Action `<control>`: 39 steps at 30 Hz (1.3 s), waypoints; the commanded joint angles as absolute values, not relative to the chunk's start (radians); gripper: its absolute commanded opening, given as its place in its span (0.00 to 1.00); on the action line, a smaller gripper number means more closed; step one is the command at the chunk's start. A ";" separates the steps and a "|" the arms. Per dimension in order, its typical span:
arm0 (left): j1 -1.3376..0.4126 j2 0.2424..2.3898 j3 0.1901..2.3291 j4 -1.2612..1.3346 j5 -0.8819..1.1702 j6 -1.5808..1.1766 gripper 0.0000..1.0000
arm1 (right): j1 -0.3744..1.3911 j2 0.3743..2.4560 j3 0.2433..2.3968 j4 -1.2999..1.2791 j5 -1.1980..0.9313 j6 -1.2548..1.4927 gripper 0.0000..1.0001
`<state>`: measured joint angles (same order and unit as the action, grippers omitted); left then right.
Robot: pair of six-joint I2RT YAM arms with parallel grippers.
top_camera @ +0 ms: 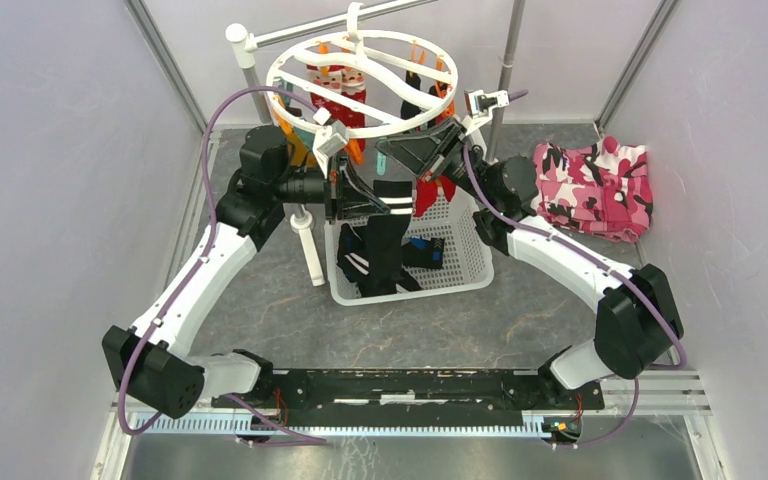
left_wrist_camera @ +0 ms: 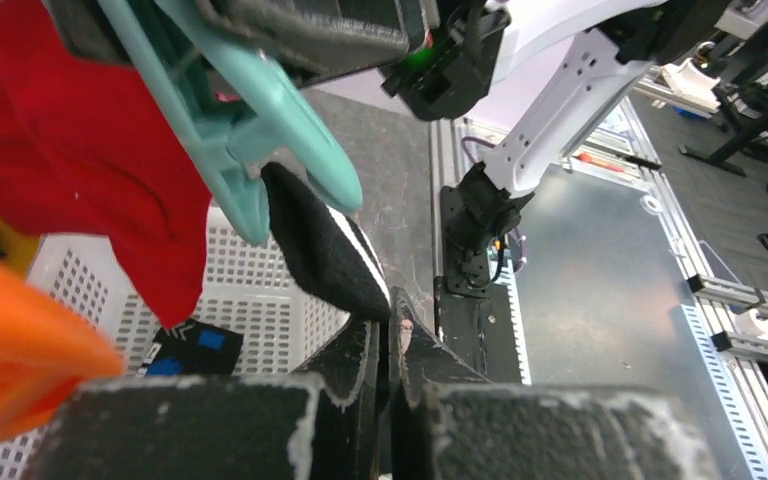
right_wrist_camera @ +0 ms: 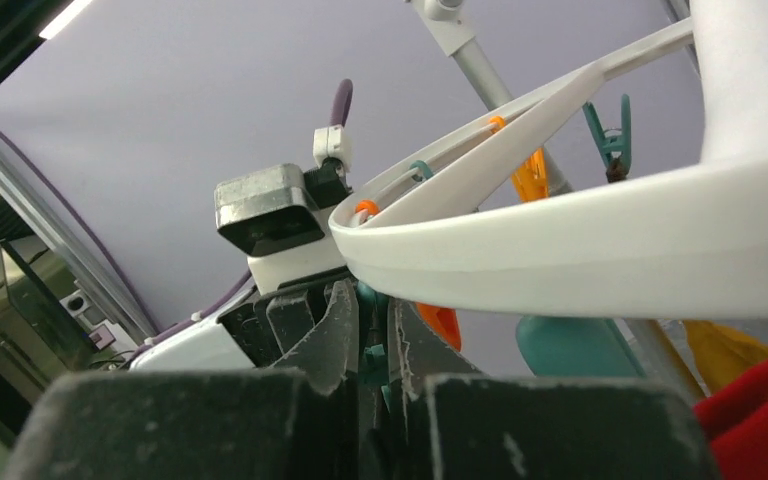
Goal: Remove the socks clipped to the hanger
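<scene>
Both arms stretched far, elbows bowed outward: the left arm (top_camera: 200, 270) points right, left gripper (left_wrist_camera: 388, 325) pinched tight; the right arm (top_camera: 560, 260) angles far-left, right gripper (right_wrist_camera: 373, 300) raised, fingers nearly touching

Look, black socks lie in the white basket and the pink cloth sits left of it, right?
Not quite. The pink cloth sits right of the basket, not left, as the top view shows. Black socks do lie in the white basket.

Overhead camera looks down; both wrist cameras sit close under the hanger (right_wrist_camera: 610, 240).
</scene>
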<state>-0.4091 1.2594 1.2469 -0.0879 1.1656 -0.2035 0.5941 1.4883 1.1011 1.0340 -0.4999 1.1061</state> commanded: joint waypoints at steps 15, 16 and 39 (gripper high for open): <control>-0.409 1.195 1.146 -0.286 0.551 0.362 0.39 | 0.600 1.340 1.078 0.676 -0.490 0.813 0.78; -0.409 1.197 1.143 -0.301 0.556 0.360 0.59 | 0.599 1.323 1.070 0.642 -0.486 0.784 0.81; -0.391 1.128 1.194 -0.260 0.721 0.124 1.00 | 0.558 1.326 1.144 0.216 -0.134 0.260 0.63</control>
<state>-0.4011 1.1469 1.1515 -0.2825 0.6655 0.2066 0.5598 1.2976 1.0573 0.2008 -0.1631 0.3103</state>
